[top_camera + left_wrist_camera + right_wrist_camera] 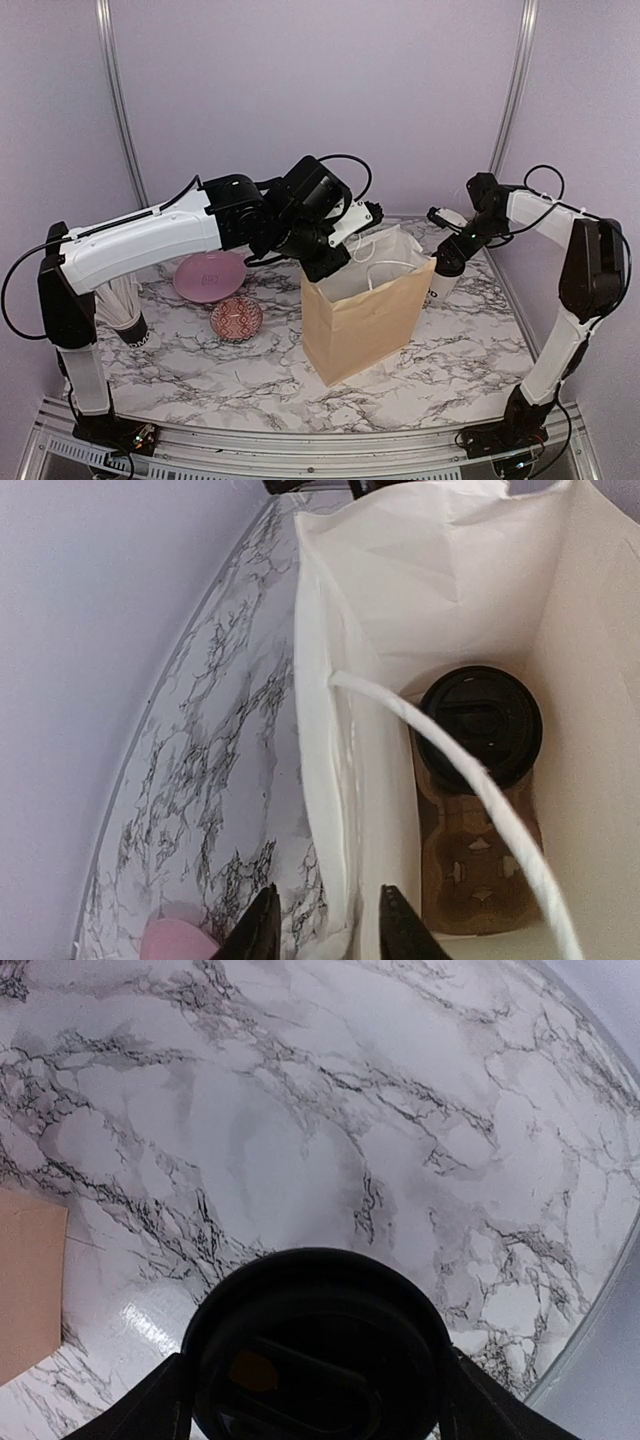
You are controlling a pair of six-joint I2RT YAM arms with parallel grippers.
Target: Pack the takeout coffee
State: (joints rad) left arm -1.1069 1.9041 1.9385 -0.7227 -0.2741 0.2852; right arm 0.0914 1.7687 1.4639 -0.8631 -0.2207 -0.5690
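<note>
Straddling the takeout coffee (440, 286) at three o'clock of the bag (360, 320), grip unclear, the right end effector (315, 1400) could tip it; the left end effector (325, 925), parted, may lose the bag's rim.

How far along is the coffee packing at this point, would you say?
Done: one cup sits in the tray inside the bag. In hand: the right gripper brackets a second cup on the table beside the bag. Left: lifting it in.
</note>
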